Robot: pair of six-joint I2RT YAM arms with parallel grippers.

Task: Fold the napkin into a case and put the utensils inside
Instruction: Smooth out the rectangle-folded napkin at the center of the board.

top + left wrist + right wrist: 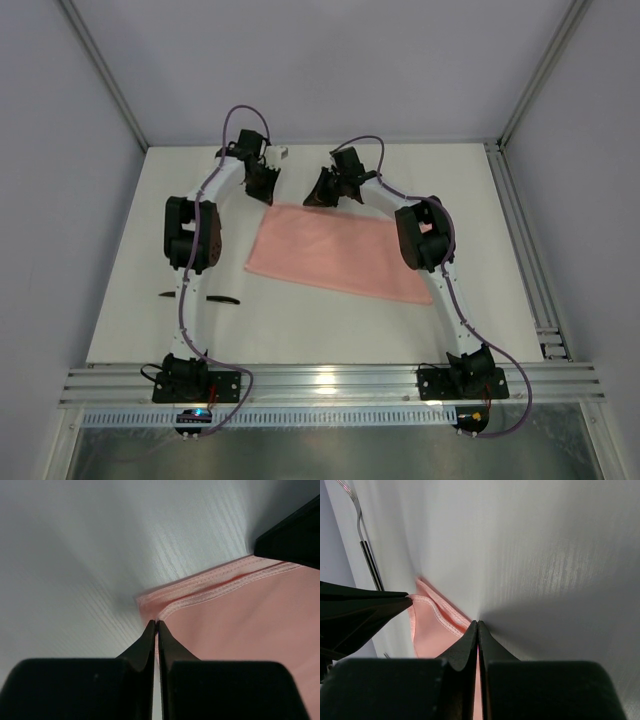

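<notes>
The salmon-pink napkin (340, 250) lies mid-table as a two-layer rectangle. It has no case shape. My left gripper (268, 192) is shut on its far left corner; the left wrist view shows the jaws (157, 622) pinching the hemmed edge of the napkin (240, 620). My right gripper (322, 195) is shut on the far edge a little to the right. Pink napkin (432, 630) shows between its jaws (477, 623). Two dark utensils (224, 299) lie at the near left, partly hidden by the left arm. One utensil (370, 560) shows in the right wrist view.
The white table (330, 335) has metal rails along the near edge (330, 385) and the right side (525, 250). Grey walls enclose the back and sides. Both arms arch over the table's left and right parts.
</notes>
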